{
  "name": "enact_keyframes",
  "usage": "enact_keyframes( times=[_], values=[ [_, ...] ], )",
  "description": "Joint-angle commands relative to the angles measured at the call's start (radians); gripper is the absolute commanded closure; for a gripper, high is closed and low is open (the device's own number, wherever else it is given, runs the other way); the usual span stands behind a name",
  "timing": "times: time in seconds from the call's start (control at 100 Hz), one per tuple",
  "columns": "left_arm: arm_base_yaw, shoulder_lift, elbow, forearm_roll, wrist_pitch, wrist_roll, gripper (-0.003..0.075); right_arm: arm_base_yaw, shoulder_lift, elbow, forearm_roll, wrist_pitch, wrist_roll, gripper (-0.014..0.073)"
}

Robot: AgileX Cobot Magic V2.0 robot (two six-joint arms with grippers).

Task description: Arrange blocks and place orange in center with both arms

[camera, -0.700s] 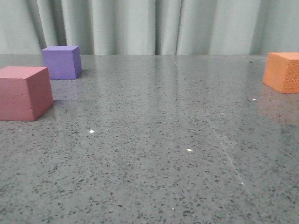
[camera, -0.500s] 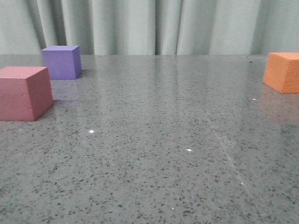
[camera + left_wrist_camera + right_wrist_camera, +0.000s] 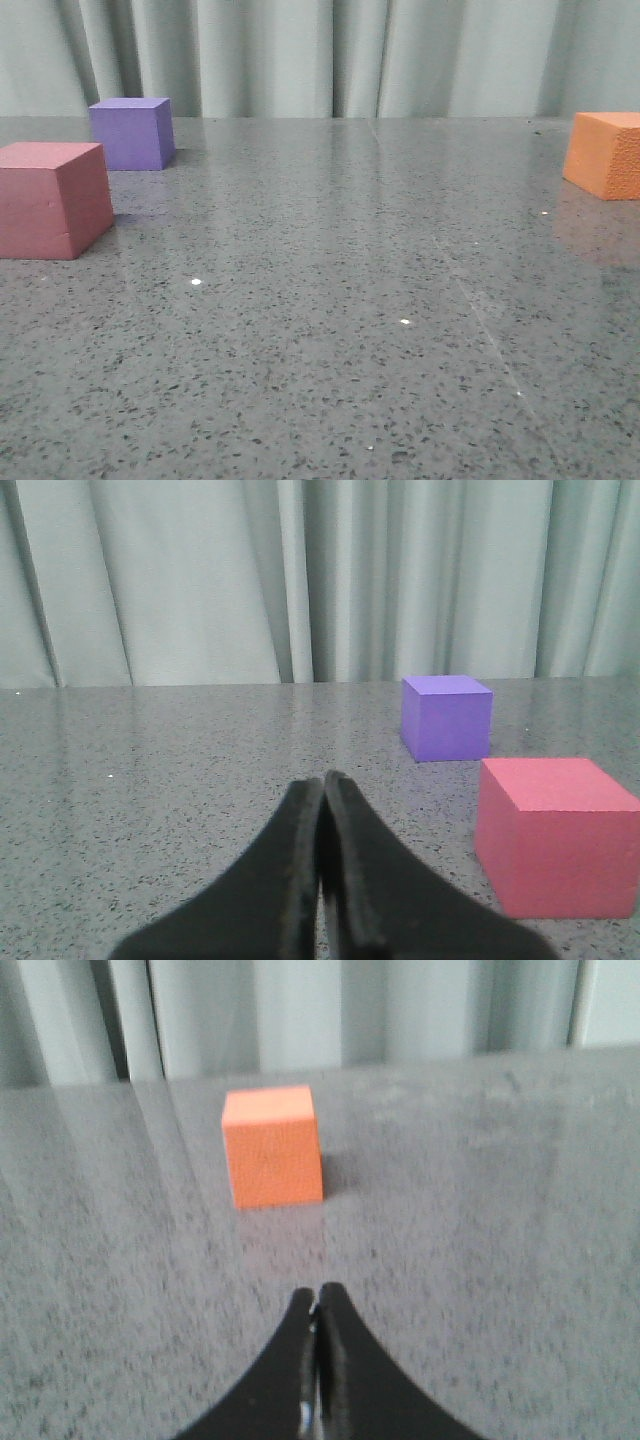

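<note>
The orange cube (image 3: 607,153) sits at the table's right edge in the front view, and the right wrist view shows this orange cube (image 3: 272,1158) some way ahead of my right gripper (image 3: 317,1292), which is shut and empty. The pink-red cube (image 3: 52,198) stands at the left, with the purple cube (image 3: 131,132) behind it. In the left wrist view the pink-red cube (image 3: 555,835) and purple cube (image 3: 446,716) lie off to one side of my left gripper (image 3: 322,780), shut with nothing in it. Neither gripper shows in the front view.
A speckled grey stone table (image 3: 330,300) carries all three cubes. Pale pleated curtains (image 3: 330,55) hang behind its far edge.
</note>
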State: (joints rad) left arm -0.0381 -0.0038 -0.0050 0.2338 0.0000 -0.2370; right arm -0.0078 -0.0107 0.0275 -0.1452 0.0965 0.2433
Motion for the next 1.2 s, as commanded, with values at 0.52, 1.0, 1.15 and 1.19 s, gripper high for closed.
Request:
enact_keyframes(
  times=[0.52, 1.0, 1.15, 1.19],
  values=[
    [-0.005, -0.031, 0.055, -0.003, -0.074, -0.002, 0.0739, -0.005, -0.015, -0.075, -0.016, -0.261, -0.012, 0.0662],
    [-0.005, -0.031, 0.055, -0.003, -0.074, -0.002, 0.0739, -0.005, 0.453, -0.782, -0.014, 0.584, -0.012, 0.0662],
    [-0.005, -0.031, 0.055, -0.003, -0.074, -0.002, 0.0739, -0.005, 0.603, -0.900, 0.035, 0.729, -0.012, 0.0662],
    [-0.005, -0.031, 0.055, -0.003, -0.074, -0.002, 0.0739, -0.005, 0.632, -0.916, 0.055, 0.752, -0.012, 0.0662]
  ],
)
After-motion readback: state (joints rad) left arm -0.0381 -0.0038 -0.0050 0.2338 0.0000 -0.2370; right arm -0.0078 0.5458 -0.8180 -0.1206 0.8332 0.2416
